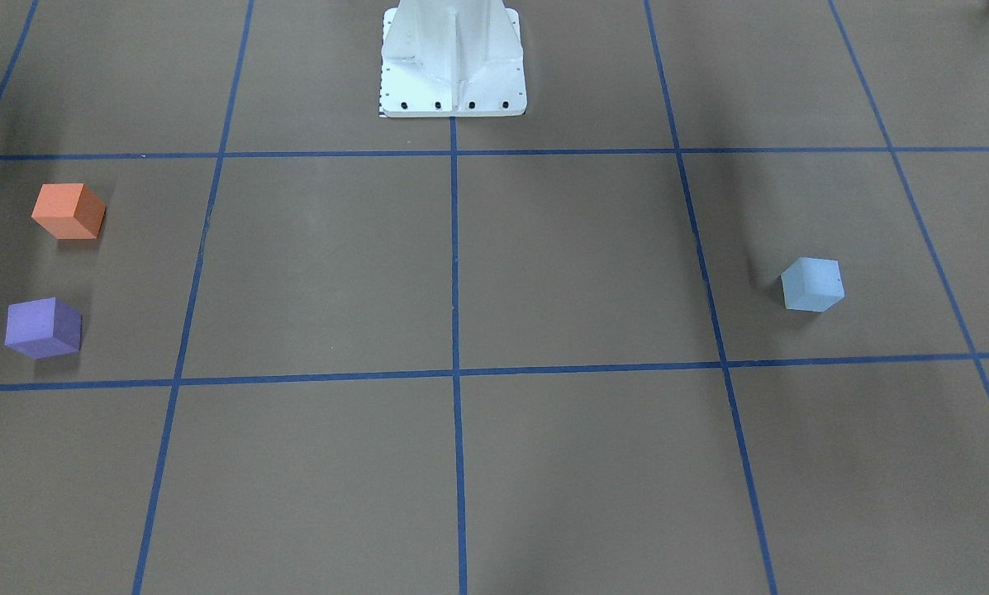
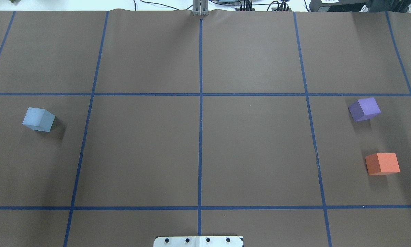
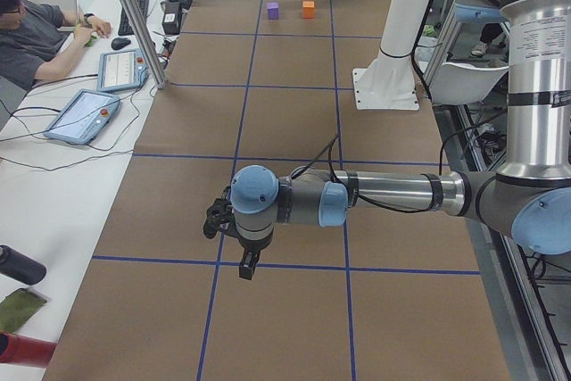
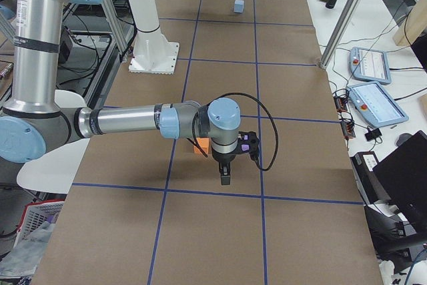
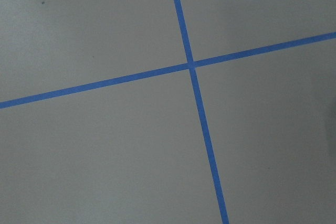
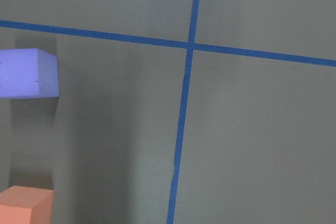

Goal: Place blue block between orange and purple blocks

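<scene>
Blue block [image 2: 38, 119] lies on our left half, nearest the left gripper [image 3: 247, 269]; its jaw spread, like the right gripper's [image 4: 225, 178], we cannot tell.

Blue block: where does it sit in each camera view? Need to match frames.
Front-facing: blue block, right side, middle row.
Overhead: left side, middle row.
Exterior left: not visible; the left arm may be covering it.
Exterior right: small, top centre, at the far end.
Left wrist: not in it.
Right wrist: not in it.
Shared landmark: white robot base, top centre front-facing, bottom centre overhead.
</scene>
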